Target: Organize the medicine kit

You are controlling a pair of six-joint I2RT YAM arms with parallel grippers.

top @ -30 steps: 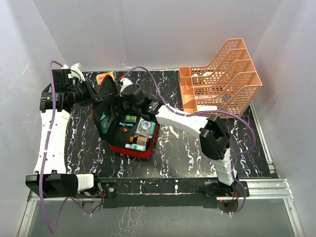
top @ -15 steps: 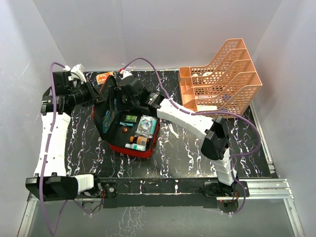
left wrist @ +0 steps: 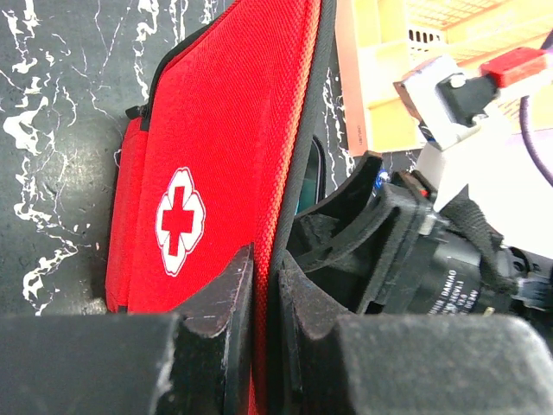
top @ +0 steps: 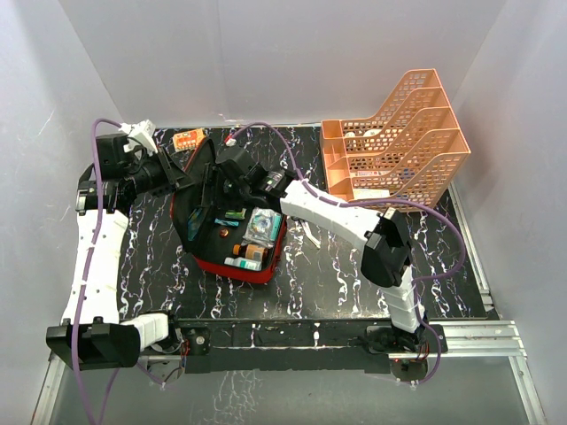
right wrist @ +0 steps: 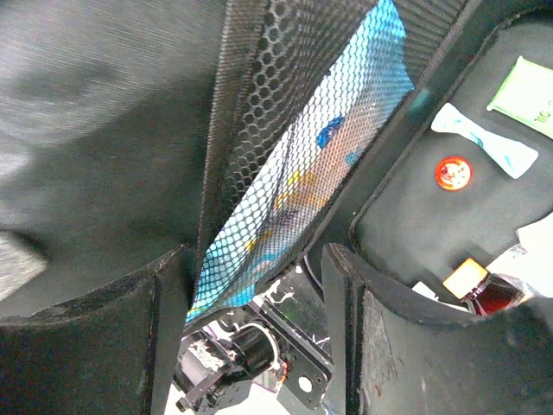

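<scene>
The red medicine kit [top: 232, 266] lies open at the table's left centre, its lid standing up. In the left wrist view my left gripper [left wrist: 266, 259] is shut on the edge of the red lid [left wrist: 216, 147], which carries a white cross; the same gripper also shows from above [top: 183, 171]. My right gripper [top: 218, 183] is open inside the kit, its jaws either side of the lid's black mesh pocket [right wrist: 276, 112], which holds a blue packet [right wrist: 354, 104]. The black base holds a white sachet [right wrist: 484, 140], a red disc [right wrist: 453, 172], a brown bottle [right wrist: 484, 292] and a teal box [top: 262, 227].
An orange plastic tiered tray [top: 399, 146] stands at the back right. A small orange packet [top: 188, 139] lies behind the kit. A thin white item [top: 306, 235] lies on the table just right of the kit. White walls enclose the table.
My right gripper has moved a little to the right. My left arm has shifted slightly while still holding the lid, which stands more upright.
</scene>
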